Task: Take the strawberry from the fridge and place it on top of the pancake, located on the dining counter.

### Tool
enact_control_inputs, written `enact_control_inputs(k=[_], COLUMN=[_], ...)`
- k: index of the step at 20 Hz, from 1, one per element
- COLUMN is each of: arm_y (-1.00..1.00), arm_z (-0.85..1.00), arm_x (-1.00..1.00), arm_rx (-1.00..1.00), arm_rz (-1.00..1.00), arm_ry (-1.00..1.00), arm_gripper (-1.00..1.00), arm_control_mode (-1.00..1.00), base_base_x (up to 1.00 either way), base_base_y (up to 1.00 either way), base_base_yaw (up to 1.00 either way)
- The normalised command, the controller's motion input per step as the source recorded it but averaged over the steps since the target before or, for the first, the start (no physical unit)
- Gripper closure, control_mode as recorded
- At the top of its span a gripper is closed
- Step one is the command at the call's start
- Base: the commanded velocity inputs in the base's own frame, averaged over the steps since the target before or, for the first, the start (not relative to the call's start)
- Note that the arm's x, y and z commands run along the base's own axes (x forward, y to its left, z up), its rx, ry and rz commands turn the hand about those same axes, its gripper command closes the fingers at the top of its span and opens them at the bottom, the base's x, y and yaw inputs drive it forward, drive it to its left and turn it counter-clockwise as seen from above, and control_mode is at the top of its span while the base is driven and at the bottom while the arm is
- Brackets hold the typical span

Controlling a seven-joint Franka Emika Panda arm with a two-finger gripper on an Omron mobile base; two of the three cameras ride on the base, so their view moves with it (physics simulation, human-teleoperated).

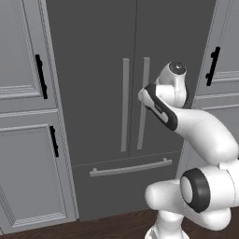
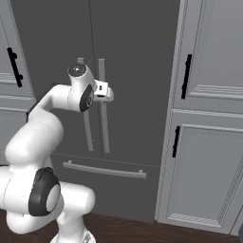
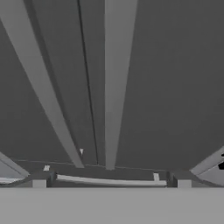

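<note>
Fridge (image 1: pixel 107 84) stands dead ahead of the base, both doors shut, long axis vertical, front face toward the cameras. Two light grey handles (image 1: pixel 135 105) run upright side by side along the centre seam; the bottom drawer's bar handle (image 1: pixel 130 167) lies horizontal below them. Light grey cabinets (image 1: pixel 25 116) with black handles flank it on both sides. Gripper (image 2: pixel 110 93) is raised to handle height, just in front of the right-hand door handle; contact cannot be judged. In the hand view the finger tips (image 3: pixel 39 181) sit wide apart, so the jaws stand parted, nothing between them. Fridge top is cut off; interior is hidden behind the doors.
</note>
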Motion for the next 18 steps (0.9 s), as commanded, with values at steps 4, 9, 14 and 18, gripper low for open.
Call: enact_control_inputs(k=[4, 9, 14, 18], arm_y=[-0.02, -0.06, -0.03, 0.00], arm_z=[0.04, 0.04, 0.00, 0.00], arm_x=[0.35, 0.37, 0.50, 0.48], arm_rx=[0.00, 0.00, 0.00, 0.00], arm_rz=[0.00, 0.00, 0.00, 0.00], arm_ry=[-0.35, -0.01, 0.00, 0.00], arm_gripper=[-1.00, -1.00, -1.00, -1.00], arm_control_mode=[-1.00, -1.00, -1.00, -1.00], base_base_x=[0.00, 0.00, 0.00, 0.00], base_base_y=[0.00, 0.00, 0.00, 0.00], base_base_yaw=[0.00, 0.00, 0.00, 0.00])
